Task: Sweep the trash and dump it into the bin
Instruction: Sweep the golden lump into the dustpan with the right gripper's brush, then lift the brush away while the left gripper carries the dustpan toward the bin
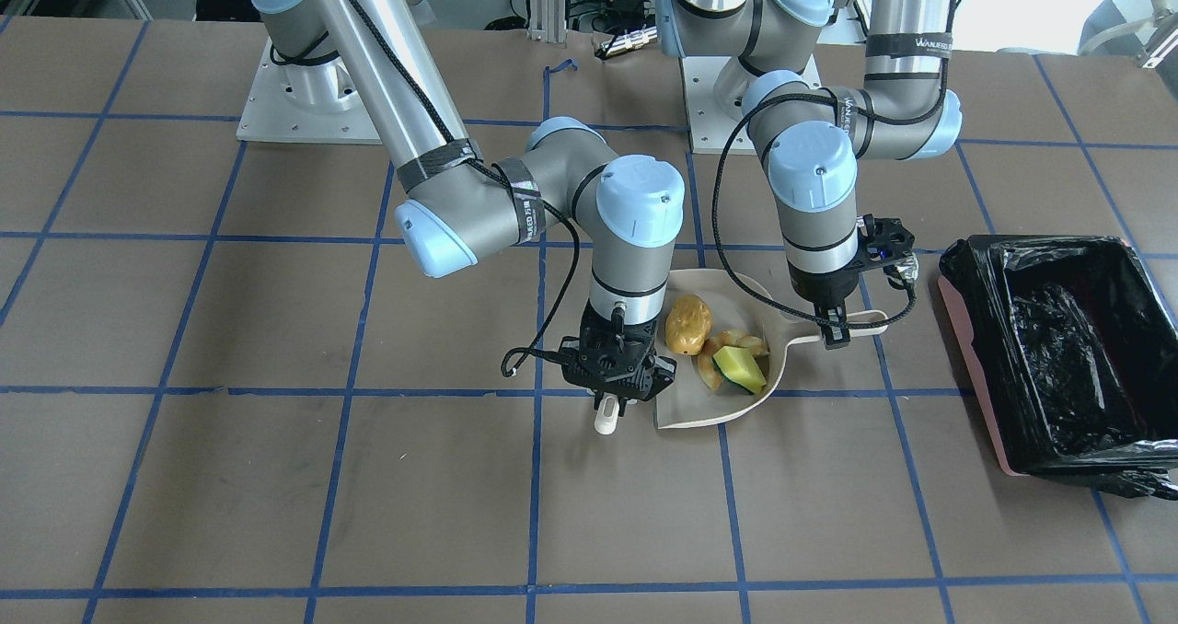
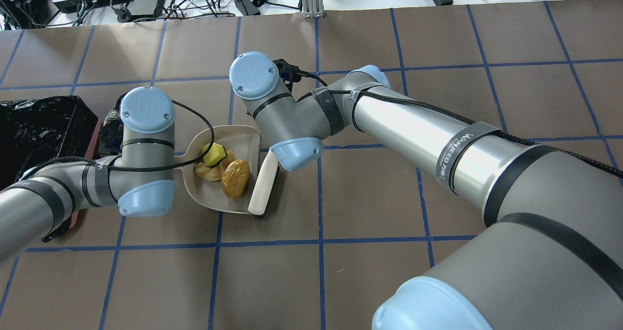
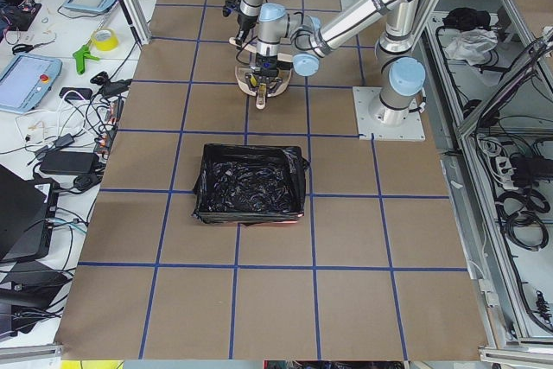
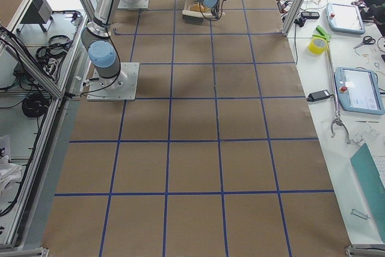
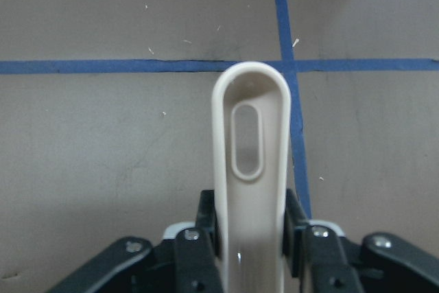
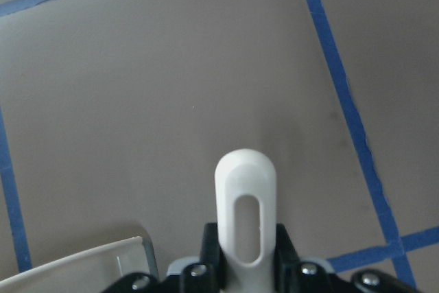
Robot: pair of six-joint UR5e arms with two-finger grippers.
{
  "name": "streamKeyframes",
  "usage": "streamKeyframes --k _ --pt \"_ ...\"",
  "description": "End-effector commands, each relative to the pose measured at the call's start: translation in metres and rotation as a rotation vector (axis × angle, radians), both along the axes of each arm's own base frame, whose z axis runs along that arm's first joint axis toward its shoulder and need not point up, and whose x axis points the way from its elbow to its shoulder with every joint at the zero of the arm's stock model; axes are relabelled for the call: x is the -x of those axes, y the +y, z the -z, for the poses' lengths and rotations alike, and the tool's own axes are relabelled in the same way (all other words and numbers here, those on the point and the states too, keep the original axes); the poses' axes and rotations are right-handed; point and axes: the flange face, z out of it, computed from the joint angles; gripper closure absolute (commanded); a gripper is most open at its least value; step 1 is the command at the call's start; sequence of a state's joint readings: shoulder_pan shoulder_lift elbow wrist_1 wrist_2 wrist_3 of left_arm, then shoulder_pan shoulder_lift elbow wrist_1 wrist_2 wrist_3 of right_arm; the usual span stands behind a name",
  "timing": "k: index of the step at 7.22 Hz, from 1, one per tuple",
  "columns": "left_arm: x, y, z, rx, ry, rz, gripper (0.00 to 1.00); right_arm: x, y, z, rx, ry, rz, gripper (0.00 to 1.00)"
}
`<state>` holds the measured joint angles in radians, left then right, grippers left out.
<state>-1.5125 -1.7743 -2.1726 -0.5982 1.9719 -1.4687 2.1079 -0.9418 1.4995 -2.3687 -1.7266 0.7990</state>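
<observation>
Trash: There are three toy-food bits, and all of them lie in the dustpan (image 1: 686, 405). They are a shiny brown potato lump (image 1: 688, 323), a tan croissant (image 1: 732, 340) and a yellow-green wedge (image 1: 739, 369). The wedge rests on the croissant, and the potato sits just beside them.
How the trash will handle: The bits look small, light and smooth. They would likely roll or slide if the pan tips the wrong way.
Dustpan: It is beige and lies flat on the counter (image 1: 368, 495). It looks like thin, stiff plastic, so it is likely light. The long handle is the good place to hold it.
Left gripper: The left gripper (image 5: 250, 217) is clamped on the dustpan handle, with one finger on each side.
Right gripper: The right gripper (image 6: 245, 252) is squeezed on the cream handle of the brush (image 2: 263, 181). The brush stands at the open mouth of the pan, like a little wall.
Bin: The bin (image 1: 975, 329) is a pink box lined with a soft, crinkly black bag. It is open on top and sits well apart from the pan, on the robot's left.
Care needed: The pan should likely be lifted level and tipped only once it is over the bin.
</observation>
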Motion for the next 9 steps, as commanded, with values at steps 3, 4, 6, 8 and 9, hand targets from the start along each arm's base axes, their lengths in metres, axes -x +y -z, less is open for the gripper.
streamKeyframes --k 3,4,6,8,9 --pt "0.001 -0.002 -0.002 0.0 0.005 0.01 1.0 0.031 -0.016 -0.026 0.0 0.01 -0.013 1.0" --pt "0.0 -0.003 -0.004 0.0 0.003 0.021 1.0 0.058 -0.028 -0.044 -0.003 0.028 -0.031 1.0" --pt "0.0 -0.013 -0.015 -0.041 0.044 0.022 1.0 0.125 -0.056 -0.078 -0.016 0.053 -0.054 1.0" --pt "0.003 -0.031 -0.038 -0.084 0.113 0.018 1.0 0.221 -0.091 -0.103 -0.045 0.025 -0.115 1.0" --pt "0.003 -0.038 -0.045 -0.092 0.146 0.024 1.0 0.267 -0.106 -0.107 -0.041 0.045 -0.16 1.0"
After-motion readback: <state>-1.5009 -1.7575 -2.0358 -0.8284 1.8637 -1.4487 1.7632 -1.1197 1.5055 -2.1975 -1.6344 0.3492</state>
